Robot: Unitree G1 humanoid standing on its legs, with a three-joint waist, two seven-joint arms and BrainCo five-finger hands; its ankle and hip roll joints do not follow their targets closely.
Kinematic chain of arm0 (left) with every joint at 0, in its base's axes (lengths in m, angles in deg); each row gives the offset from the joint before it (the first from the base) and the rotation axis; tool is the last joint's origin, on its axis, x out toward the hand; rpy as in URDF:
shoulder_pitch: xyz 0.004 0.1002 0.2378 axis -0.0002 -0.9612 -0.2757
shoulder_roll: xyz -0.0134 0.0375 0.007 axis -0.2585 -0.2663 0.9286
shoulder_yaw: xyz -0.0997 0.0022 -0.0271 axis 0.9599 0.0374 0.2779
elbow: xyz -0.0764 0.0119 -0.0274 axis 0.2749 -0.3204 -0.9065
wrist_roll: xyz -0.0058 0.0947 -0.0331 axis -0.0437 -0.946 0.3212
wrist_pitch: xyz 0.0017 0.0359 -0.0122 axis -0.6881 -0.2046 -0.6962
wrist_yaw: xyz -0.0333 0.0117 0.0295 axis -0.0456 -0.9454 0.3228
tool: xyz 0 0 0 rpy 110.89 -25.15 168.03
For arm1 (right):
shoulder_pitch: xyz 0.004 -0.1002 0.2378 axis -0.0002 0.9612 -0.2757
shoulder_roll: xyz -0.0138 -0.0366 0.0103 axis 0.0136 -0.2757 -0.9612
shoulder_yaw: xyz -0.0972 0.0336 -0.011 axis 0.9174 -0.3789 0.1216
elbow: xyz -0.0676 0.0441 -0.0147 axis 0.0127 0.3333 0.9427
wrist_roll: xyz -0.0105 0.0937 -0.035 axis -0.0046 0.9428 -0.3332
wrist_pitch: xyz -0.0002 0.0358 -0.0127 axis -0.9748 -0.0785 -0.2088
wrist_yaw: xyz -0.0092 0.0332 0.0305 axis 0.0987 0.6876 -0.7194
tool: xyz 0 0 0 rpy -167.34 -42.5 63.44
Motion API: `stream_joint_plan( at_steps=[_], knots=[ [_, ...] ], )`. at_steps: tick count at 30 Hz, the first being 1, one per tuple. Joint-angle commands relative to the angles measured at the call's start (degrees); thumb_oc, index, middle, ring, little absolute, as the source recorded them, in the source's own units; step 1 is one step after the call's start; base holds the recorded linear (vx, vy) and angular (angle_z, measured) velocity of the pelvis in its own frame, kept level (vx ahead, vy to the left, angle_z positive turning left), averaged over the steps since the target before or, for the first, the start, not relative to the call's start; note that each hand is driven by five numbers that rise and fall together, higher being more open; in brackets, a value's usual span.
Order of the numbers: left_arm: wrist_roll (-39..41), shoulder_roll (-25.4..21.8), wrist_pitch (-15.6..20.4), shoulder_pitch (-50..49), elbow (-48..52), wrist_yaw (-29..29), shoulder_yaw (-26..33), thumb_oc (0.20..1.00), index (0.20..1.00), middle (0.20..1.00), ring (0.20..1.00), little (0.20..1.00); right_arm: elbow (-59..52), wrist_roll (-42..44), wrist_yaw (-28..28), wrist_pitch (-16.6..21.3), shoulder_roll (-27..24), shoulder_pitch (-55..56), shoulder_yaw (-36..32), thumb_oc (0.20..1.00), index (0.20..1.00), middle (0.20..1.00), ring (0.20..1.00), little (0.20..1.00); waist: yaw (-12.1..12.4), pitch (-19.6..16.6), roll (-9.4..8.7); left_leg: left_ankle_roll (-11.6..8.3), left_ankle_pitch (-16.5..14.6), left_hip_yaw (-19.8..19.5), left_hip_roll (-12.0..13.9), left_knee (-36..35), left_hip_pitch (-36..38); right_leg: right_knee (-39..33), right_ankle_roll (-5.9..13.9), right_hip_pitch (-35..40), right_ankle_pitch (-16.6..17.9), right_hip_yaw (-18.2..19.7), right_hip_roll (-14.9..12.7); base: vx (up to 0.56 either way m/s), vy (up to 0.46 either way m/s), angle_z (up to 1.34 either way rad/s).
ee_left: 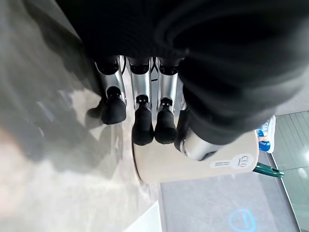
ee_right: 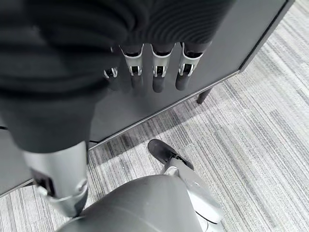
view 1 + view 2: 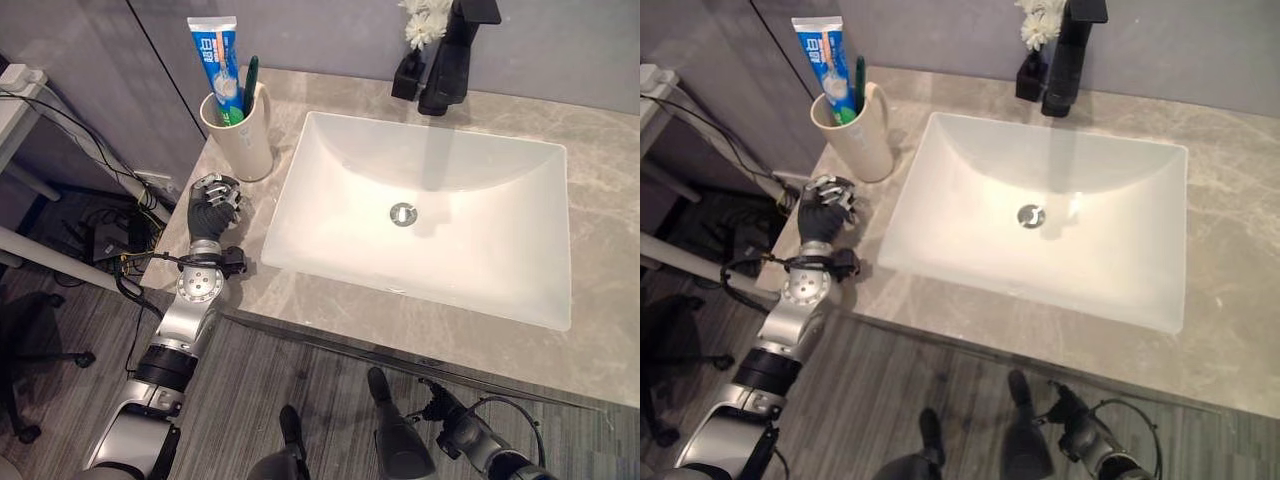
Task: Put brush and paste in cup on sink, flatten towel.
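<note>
A cream cup stands upright on the stone counter, left of the sink. A blue and white toothpaste tube and a dark green toothbrush stand inside it. My left hand rests low over the counter's left edge, just in front of the cup. In the left wrist view its fingers are curled shut and hold nothing, their tips close to the cup. My right hand hangs below the counter beside a dark cabinet front, fingers straight and empty.
A white rectangular basin fills the middle of the counter, with a black faucet behind it. A small dark bottle with white flowers stands next to the faucet. Left of the counter are a white table edge and floor cables.
</note>
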Motion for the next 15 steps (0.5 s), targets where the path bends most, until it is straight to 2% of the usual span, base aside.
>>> stream_joint_plan(
  at_steps=[1,15],
  knots=[
    [-1.9,-1.8,2.3,5.1,-3.4,-3.8,2.6,0.2,0.2,0.2,0.2,0.2,1.2,2.1,-2.0,0.8,1.7,1.4,0.4,1.0,1.0,1.0,1.0,1.0,0.9,-2.3,-3.72,1.26,-7.9,-0.7,-2.5,1.4,9.5,4.3,1.65,-9.6,7.0,-0.5,-2.8,0.0,0.007,-0.06],
    [-4.4,-2.4,1.5,9.1,-8.9,-7.6,3.9,0.2,0.2,0.2,0.2,0.2,3.3,4.1,-2.7,1.2,1.6,3.1,-1.8,1.0,1.0,1.0,1.0,1.0,-1.6,-3.3,-5.27,0.47,-7.8,1.9,-1.8,0.3,9.9,4.0,1.69,-12.2,7.8,1.8,-0.6,0.0,-0.002,-0.09]
  ],
)
